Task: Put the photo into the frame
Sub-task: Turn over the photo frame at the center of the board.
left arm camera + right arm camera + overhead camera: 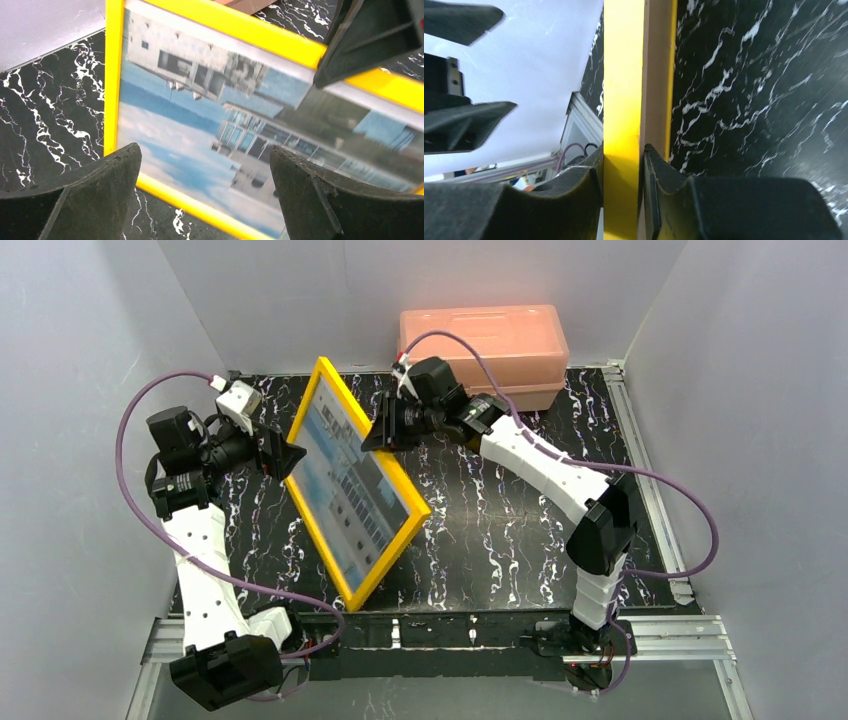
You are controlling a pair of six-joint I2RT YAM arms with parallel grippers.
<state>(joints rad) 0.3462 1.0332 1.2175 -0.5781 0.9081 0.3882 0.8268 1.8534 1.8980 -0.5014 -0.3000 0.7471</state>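
The frame, with its bright yellow border, stands tilted on edge over the black marbled table. The photo of blue sky and a white building shows behind its pane. My right gripper is shut on the frame's upper edge. In the right wrist view its fingers pinch the yellow border and the brown back. My left gripper stands open at the frame's left side. In the left wrist view it faces the photo with nothing between its fingers.
A salmon-pink plastic box sits at the back of the table, just behind the right arm. Grey walls close in the left, right and back sides. Metal rails run along the table's right and near edges.
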